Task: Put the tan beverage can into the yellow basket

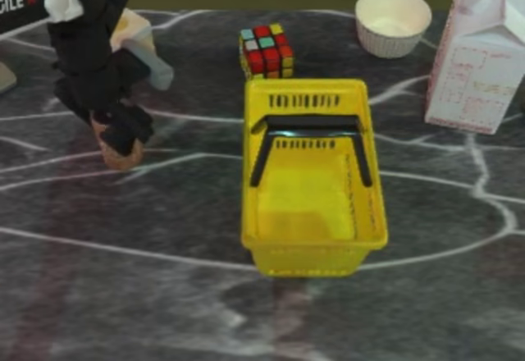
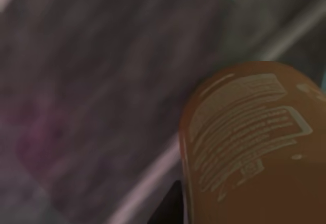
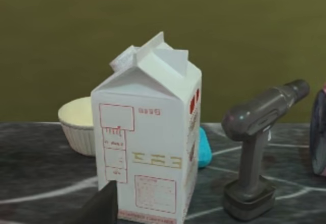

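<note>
One can, light, stiff and probably slick-sided, stands at the table's left under the left gripper; whether its claw has clamped I cannot tell. Farther right sits the yellow basket.

Left arm bent low at table's left, gripper pointing down

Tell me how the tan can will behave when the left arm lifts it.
The tan beverage can looks rigid, with a smooth glossy skin, so it may slip in a light grip. Its round body would probably roll if it tipped onto the table. It is small beside the yellow basket, so likely light. The left gripper sits over it in the top view.
</note>
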